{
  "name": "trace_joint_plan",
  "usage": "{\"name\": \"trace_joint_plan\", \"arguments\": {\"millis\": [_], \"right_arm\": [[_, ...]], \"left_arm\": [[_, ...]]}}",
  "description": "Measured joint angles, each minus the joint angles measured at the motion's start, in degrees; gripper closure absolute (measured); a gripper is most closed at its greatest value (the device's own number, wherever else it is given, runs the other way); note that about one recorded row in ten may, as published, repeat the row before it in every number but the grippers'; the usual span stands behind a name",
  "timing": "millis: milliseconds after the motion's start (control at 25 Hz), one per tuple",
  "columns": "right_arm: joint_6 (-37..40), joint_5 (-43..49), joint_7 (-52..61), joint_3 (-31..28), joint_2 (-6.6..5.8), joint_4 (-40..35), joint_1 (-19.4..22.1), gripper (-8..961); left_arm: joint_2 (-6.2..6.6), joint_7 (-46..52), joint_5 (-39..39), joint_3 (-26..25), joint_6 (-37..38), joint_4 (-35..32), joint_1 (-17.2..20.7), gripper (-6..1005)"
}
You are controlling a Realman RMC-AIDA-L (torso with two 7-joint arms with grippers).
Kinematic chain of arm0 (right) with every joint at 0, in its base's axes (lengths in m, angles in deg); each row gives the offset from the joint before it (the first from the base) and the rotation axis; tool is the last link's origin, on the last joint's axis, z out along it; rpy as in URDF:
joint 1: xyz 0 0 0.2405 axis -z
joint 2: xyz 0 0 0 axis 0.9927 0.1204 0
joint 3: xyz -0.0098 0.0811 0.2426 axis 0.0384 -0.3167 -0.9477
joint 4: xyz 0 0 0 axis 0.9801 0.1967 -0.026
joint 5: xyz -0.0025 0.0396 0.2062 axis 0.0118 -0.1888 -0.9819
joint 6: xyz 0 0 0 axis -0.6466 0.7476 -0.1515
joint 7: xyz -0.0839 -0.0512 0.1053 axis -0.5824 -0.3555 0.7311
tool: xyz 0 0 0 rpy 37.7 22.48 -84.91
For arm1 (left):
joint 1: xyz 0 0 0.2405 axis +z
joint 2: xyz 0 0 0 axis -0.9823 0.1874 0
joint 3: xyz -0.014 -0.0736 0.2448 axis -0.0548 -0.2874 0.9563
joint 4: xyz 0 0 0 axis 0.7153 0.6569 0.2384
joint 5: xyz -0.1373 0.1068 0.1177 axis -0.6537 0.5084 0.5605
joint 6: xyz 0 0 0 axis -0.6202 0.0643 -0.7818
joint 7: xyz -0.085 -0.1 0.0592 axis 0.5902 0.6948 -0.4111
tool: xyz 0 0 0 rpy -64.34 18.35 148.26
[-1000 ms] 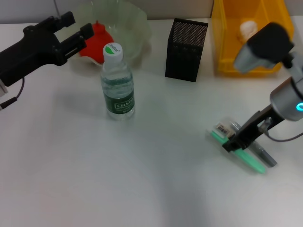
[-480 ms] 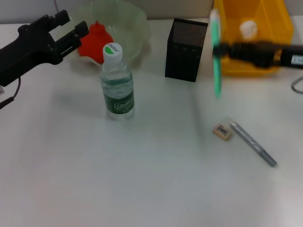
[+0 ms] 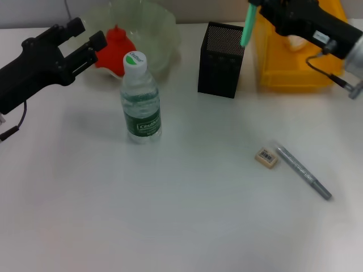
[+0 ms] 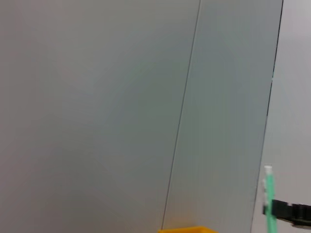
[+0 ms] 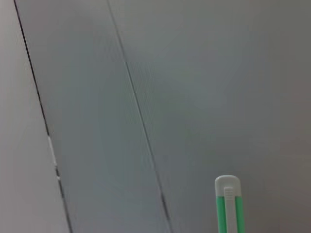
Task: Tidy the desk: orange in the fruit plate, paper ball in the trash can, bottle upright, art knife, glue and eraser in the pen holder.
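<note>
Over the pen holder (image 3: 223, 59) at the far middle of the table (image 3: 181, 215), the right gripper (image 3: 256, 5) holds a slim green stick (image 3: 248, 25), its fingers closed around the upper part. That stick hangs upright, lower end just above the holder's right rim; whether it touches the mesh is hard to tell. The right wrist view catches only the stick's white-capped end (image 5: 227, 204) against a grey wall, and the left wrist view shows it far off as a thin green bar (image 4: 269, 204).

On the far left, the left gripper (image 3: 85, 39) hovers with its fingers spread apart, nothing between them, right beside the orange (image 3: 113, 48). The orange sits at the left edge of the fruit plate (image 3: 159, 28), against its wavy rim. Just near of the plate stands the bottle (image 3: 140, 99), upright, cap on.

Far right, the trash can (image 3: 283, 68) stands just beside the pen holder, and the paper ball (image 3: 296, 39) lies inside it, partly hidden behind the right arm.

On the near right of the table, the eraser (image 3: 266, 157) lies flat, with a grey pen-like stick (image 3: 303, 171) just beside it on the right, angled toward the near right, the two close but apart.
</note>
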Motion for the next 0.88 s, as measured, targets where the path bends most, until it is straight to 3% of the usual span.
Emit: {"name": "trace_joint_plan", "arguments": {"millis": [200, 440, 880], "right_arm": [[-6.03, -0.34, -5.86, 1.02, 0.09, 2.6, -3.65, 762], [-11.97, -0.39, -9.1, 2.95, 0.12, 4.37, -5.23, 757], [-12.64, -0.29, -12.69, 2.99, 0.23, 7.43, -5.68, 748]], "left_arm": [[0.03, -0.85, -0.29, -0.53, 0.65, 1.37, 0.01, 388], [0.02, -1.14, -0.41, -2.81, 2.68, 2.77, 0.66, 387], [0.16, -2.37, -0.41, -2.83, 2.92, 2.91, 0.71, 388]]}}
